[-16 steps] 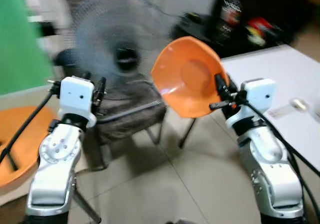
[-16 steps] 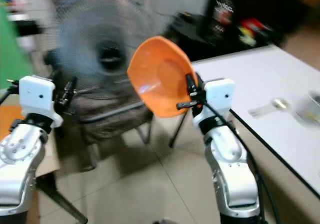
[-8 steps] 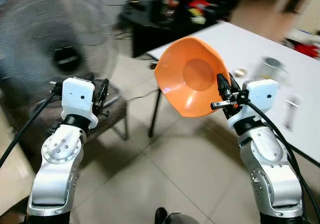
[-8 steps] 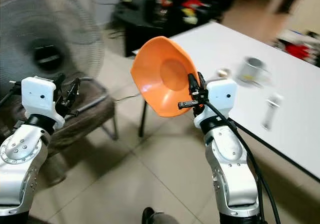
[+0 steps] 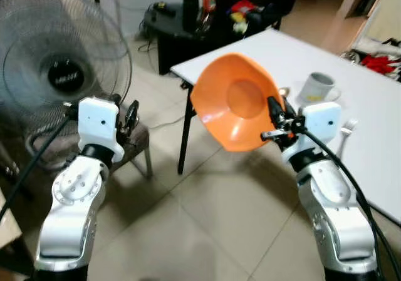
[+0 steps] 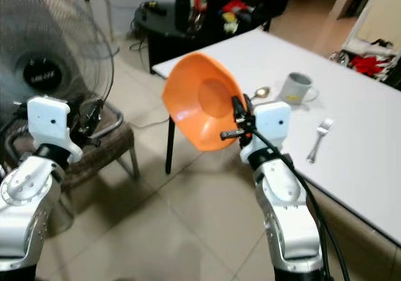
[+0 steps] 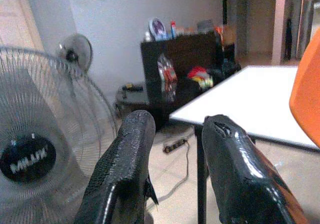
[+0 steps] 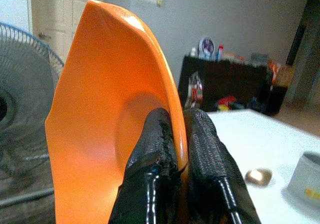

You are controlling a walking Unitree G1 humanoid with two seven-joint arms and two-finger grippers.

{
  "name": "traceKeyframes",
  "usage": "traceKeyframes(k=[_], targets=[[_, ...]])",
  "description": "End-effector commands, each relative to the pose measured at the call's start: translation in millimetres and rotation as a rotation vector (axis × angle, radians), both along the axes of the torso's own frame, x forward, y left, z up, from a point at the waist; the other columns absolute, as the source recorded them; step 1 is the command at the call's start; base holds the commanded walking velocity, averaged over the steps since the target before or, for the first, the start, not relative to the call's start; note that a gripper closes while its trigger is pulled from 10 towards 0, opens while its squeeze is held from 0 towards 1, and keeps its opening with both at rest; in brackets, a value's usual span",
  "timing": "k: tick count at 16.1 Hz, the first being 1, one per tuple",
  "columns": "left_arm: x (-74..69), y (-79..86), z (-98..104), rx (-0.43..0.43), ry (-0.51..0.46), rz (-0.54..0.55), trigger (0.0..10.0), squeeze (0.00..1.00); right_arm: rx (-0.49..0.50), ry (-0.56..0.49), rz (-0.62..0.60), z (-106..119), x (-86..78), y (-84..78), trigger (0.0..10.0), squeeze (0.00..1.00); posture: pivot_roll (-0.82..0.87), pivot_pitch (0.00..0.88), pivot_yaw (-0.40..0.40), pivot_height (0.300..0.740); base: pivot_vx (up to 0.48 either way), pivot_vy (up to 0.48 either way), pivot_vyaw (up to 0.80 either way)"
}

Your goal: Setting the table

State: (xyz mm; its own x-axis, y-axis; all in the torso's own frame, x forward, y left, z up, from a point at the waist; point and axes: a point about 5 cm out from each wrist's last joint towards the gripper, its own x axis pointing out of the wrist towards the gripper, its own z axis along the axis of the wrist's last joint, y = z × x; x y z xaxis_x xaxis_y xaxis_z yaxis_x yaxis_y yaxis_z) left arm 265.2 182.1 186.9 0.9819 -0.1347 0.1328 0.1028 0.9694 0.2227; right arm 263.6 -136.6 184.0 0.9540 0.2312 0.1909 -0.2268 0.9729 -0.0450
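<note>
My right gripper (image 5: pixel 274 117) is shut on the rim of an orange bowl (image 5: pixel 233 99), holding it tilted on edge in the air beside the white table (image 5: pixel 369 124); the wrist view shows both fingers (image 8: pixel 159 154) pinching the bowl's rim (image 8: pixel 110 114). On the table lie a grey mug (image 6: pixel 296 88), a spoon (image 6: pixel 260 93) and a fork (image 6: pixel 318 139). My left gripper (image 5: pixel 128 115) is raised at chest height near the fan, its fingers (image 7: pixel 125 169) slightly apart with nothing between them.
A large standing fan (image 5: pixel 59 74) is at the left, with a brown chair (image 6: pixel 100 146) below it. A black cabinet (image 5: pixel 225 12) with clutter stands behind the table. Tiled floor (image 5: pixel 207 218) lies between me and the table's near corner.
The view has swung right and steadied, so the table with mug, spoon and fork is sharper and nearer. The bowl stays held in my right gripper.
</note>
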Motion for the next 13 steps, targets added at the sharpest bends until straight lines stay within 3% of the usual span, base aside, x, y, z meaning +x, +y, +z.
traceKeyframes(k=[1,13], targets=[[0.9,-4.0,0.9,-0.004,-0.003,-0.016,10.0,0.0,-0.014,-0.062,-0.01,11.6,0.3,-3.3,10.0,0.0,0.14,0.0,-0.073,0.74,0.315,0.0,0.0],[4.7,-4.9,6.5,0.012,-0.027,-0.019,10.0,0.0,-0.015,-0.092,0.0,16.3,7.0,0.8,10.0,0.0,0.16,0.0,-0.088,0.74,0.315,0.0,0.0]])
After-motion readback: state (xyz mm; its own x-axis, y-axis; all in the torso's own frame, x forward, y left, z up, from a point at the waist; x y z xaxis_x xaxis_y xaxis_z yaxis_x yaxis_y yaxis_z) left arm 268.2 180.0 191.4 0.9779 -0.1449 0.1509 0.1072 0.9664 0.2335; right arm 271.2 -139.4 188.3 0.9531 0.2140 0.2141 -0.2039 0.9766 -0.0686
